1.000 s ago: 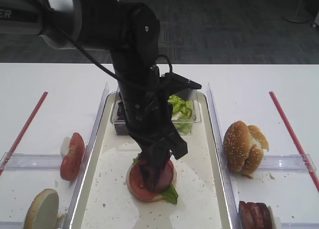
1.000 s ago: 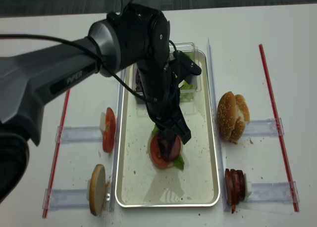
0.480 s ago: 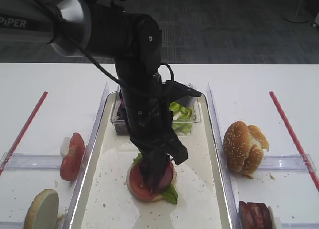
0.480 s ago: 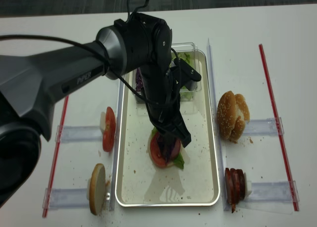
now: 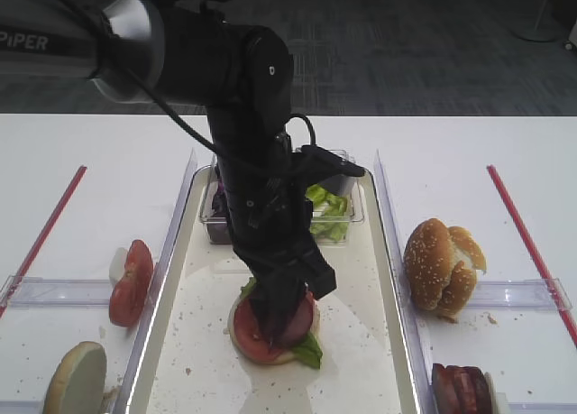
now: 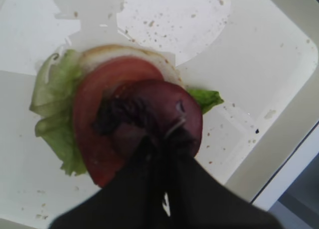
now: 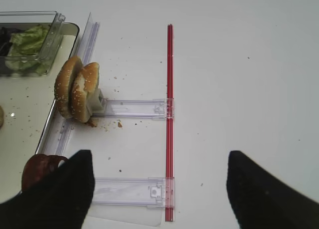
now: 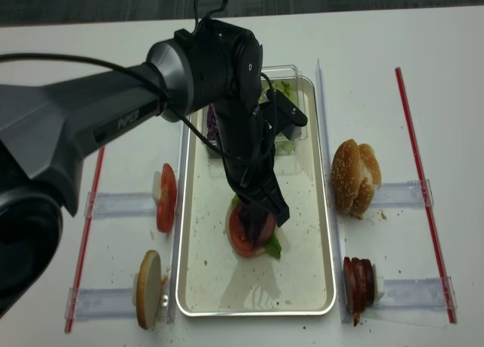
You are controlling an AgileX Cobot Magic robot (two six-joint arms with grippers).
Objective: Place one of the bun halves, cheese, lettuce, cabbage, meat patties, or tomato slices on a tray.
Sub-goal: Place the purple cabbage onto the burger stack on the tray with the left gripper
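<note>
On the tray (image 8: 198,283), near its middle, a stack is already built: a bun half at the bottom, lettuce (image 6: 52,116), a tomato slice (image 6: 97,119) and a round meat patty (image 6: 172,107), all lying flat. The left gripper (image 6: 149,139) is down on top, jaws together, pinching a small clump of dark purple cabbage (image 6: 122,116) against the patty. I judge placing nearly done; only letting go is left. The clump has no clear long axis. The right gripper (image 7: 154,189) hangs spread wide, well apart
</note>
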